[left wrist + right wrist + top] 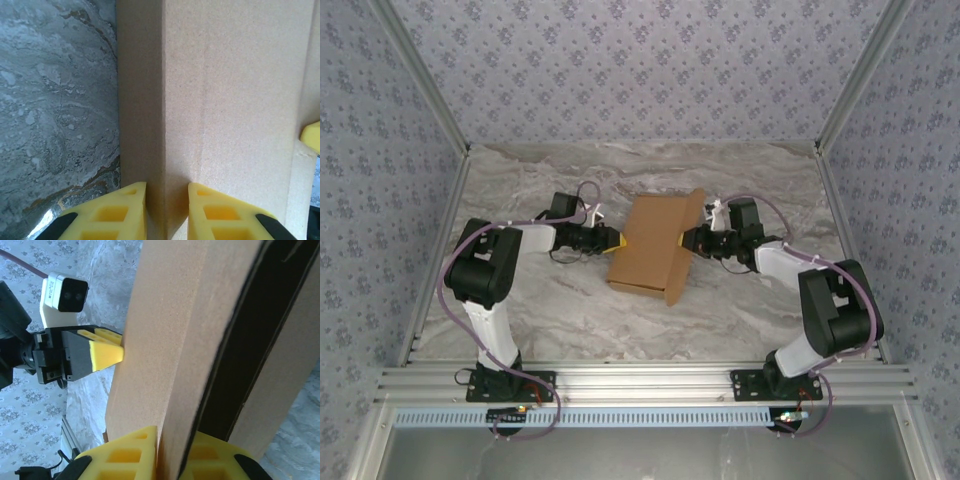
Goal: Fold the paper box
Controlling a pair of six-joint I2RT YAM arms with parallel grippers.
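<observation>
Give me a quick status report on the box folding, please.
Left gripper clamped on paper box left edge. Right gripper pinching raised right flap. No obstruction seen.

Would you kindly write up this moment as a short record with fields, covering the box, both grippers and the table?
object: paper box, brown cardboard, partly folded
position: middle of the table, marble-patterned
box state: raised flap along its right side, tilted up
left side: left gripper shut on the box's left wall
right side: right gripper shut on the raised flap's edge
</observation>
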